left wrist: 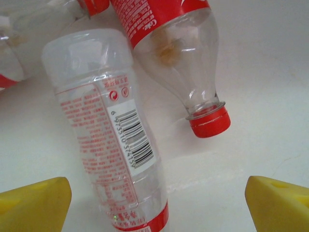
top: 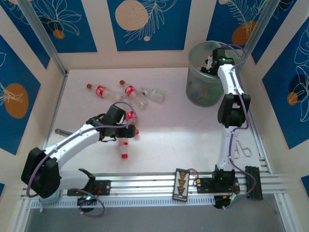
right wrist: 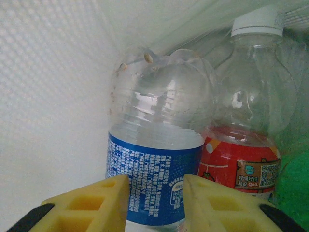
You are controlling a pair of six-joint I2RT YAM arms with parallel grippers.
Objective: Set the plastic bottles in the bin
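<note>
Several clear plastic bottles lie at the table's left middle, among them a red-label bottle and a red-capped bottle. My left gripper hovers low over this group. In the left wrist view the left gripper is open, its yellow fingers wide apart around a barcode-label bottle; a red-capped bottle lies just beyond. My right gripper reaches down into the grey-green bin. Inside, the right gripper is part open at a blue-label bottle, next to a white-capped bottle.
The bin stands at the far right corner by the wall panels. A metal tool lies by the left arm, and scissors rest near the right edge. A small control box sits on the front rail.
</note>
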